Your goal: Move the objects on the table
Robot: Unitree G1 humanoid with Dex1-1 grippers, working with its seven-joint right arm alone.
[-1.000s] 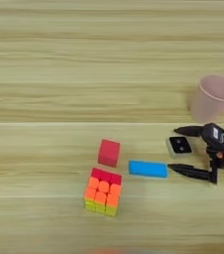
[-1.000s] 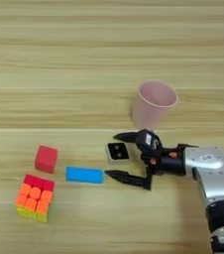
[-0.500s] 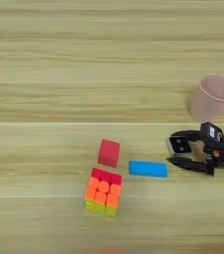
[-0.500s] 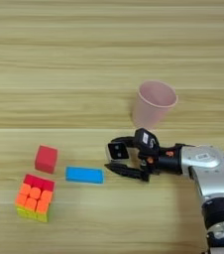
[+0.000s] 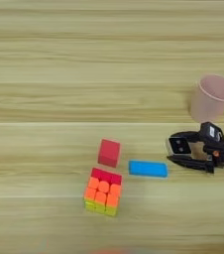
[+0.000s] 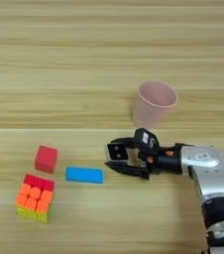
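Now closed in from its wider spread a second ago, the end effector clamps the white block on the tabletop, right of the blue bar; grasp apparently secured, ready for moving.

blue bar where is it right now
The blue bar lies flat on the table, just right of the red cube and the puzzle cube, with the gripper a little further right.
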